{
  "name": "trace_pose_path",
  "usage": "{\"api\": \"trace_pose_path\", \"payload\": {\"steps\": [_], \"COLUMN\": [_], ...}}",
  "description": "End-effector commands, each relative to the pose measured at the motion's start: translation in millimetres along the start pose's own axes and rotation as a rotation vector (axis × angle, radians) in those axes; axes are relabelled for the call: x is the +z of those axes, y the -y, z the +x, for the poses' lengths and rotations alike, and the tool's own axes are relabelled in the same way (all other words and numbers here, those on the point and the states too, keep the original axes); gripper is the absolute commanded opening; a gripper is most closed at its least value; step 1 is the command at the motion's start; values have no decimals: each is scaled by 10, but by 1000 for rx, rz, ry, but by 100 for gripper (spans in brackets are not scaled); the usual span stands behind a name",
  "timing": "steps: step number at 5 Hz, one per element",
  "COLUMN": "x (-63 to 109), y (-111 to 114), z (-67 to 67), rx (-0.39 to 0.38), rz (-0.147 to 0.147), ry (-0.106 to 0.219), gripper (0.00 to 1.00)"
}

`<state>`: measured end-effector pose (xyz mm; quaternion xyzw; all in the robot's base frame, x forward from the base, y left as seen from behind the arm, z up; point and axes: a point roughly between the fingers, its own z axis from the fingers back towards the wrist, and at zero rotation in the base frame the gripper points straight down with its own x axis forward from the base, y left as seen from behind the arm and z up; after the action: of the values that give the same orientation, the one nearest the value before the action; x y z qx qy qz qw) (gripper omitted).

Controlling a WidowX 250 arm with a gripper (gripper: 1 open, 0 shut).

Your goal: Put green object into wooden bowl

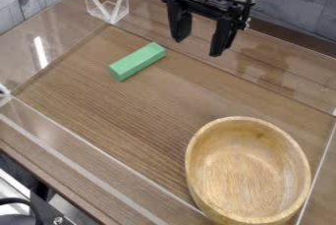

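My gripper (203, 34) hangs in the upper middle of the frame, pointing straight down at the table (157, 111), with its two dark fingers (175, 21) spread wide apart and nothing between them. I am holding nothing.

I count one green object (138, 61). It lies flat on the wood-grain surface in the upper left part of the frame, below and to the left of my fingers, turned on a diagonal so that its upper end points toward me. It is near my left-hand finger as the frame shows it, but apart from it; there is bare table between us.

I count one wooden bowl (250, 166). It sits upright in the lower right corner of the frame, round and shallow, its thick rim partly cut off by the bottom edge. Its inside shows only bare grain. It is well apart from both the green object and my fingers.

A clear plastic wall (59, 148) rims the table, and one small clear bracket (105, 8) stands at the upper left.
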<state>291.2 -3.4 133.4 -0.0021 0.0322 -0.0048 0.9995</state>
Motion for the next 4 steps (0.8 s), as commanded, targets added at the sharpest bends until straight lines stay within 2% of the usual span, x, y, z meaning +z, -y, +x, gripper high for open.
{"api": "trace_pose_path", "payload": {"steps": [1, 2, 3, 4], "x": [-149, -296, -326, -386], "y": [-178, -567, -972, -1105], "z": [-85, -213, -183, -57], "rx": [-60, -131, -172, -185], "rz": [4, 17, 28, -8], "ry": [-16, -4, 63, 113], "gripper": [100, 100, 100, 100]}}
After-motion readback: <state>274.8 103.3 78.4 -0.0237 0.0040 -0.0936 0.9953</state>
